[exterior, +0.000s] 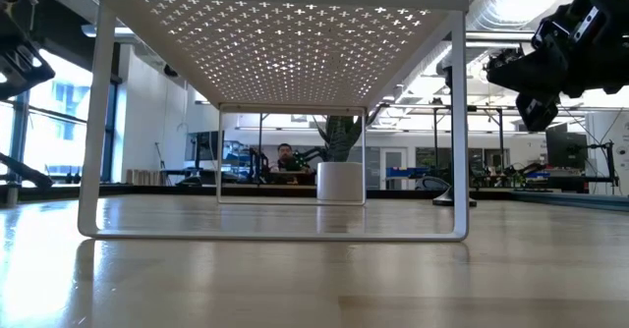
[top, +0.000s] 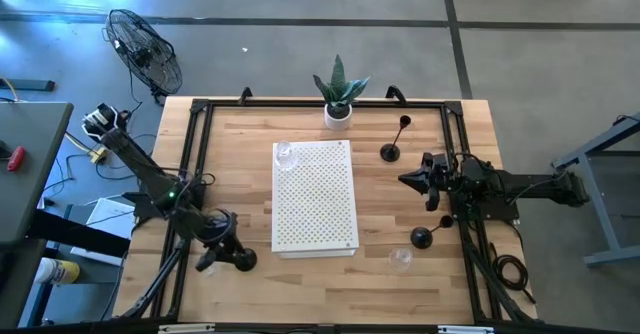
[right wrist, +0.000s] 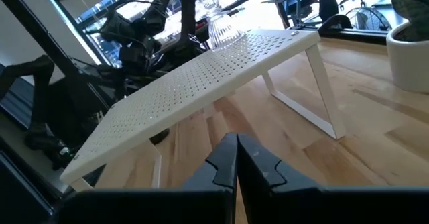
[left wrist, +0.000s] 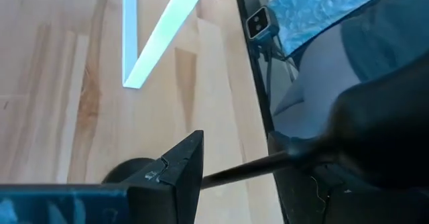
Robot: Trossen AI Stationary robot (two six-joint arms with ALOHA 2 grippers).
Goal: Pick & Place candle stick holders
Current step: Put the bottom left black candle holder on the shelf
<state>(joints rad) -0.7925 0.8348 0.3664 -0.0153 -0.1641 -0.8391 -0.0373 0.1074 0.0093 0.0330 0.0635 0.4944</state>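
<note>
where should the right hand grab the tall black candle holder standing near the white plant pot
Take the tall black candle holder by its thin stem, low down, probably coming in level from the table's right side, where the right hand waits shut. The stem stands upright and suits a narrow pinch. The round domed base looks too wide and sloped.

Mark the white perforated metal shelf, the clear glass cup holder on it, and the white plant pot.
White perforated metal shelf (top: 316, 199): high view, bare top.
Clear glass cup holder (top: 285, 155): high view, its rim.
White plant pot (top: 338, 116): high view, its wall.
</note>
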